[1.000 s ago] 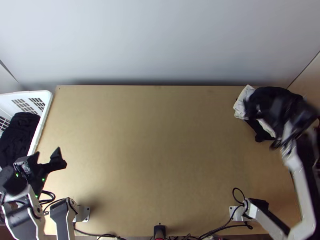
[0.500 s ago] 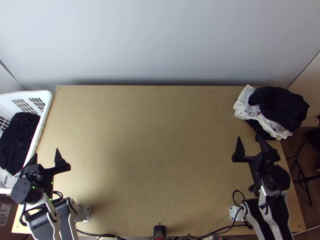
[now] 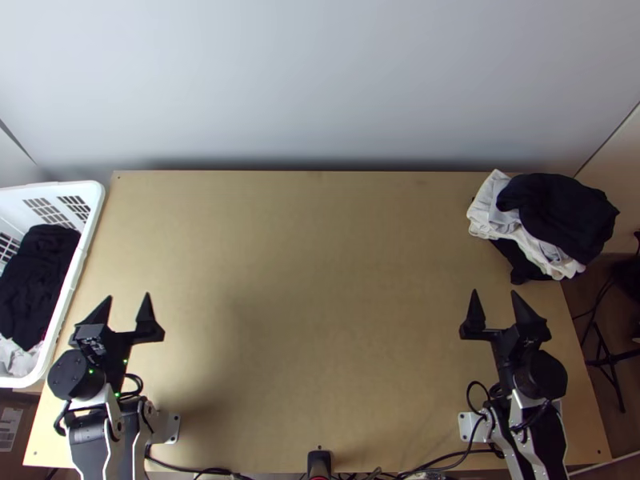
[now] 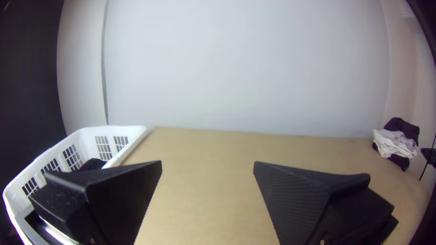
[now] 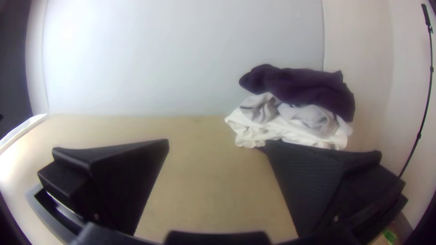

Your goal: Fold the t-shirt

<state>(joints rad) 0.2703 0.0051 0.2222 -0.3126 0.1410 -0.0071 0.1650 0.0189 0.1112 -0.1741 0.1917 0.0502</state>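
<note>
T-shirt (image 3: 556, 212), apparently the dark cloth topping a rumpled pile, lay loosely bunched over white and grey cloth (image 3: 486, 212) at the far right corner of the wooden counter (image 3: 320, 320), with more dark fabric (image 3: 524, 268) beneath. Nearer the counter's front edge, the left gripper (image 3: 127, 298) and right gripper (image 3: 494, 294) stood wide open, nothing between their fingers. At far left, a white plastic basket (image 3: 94, 194) held a heap of dark clothing (image 3: 40, 272).
</note>
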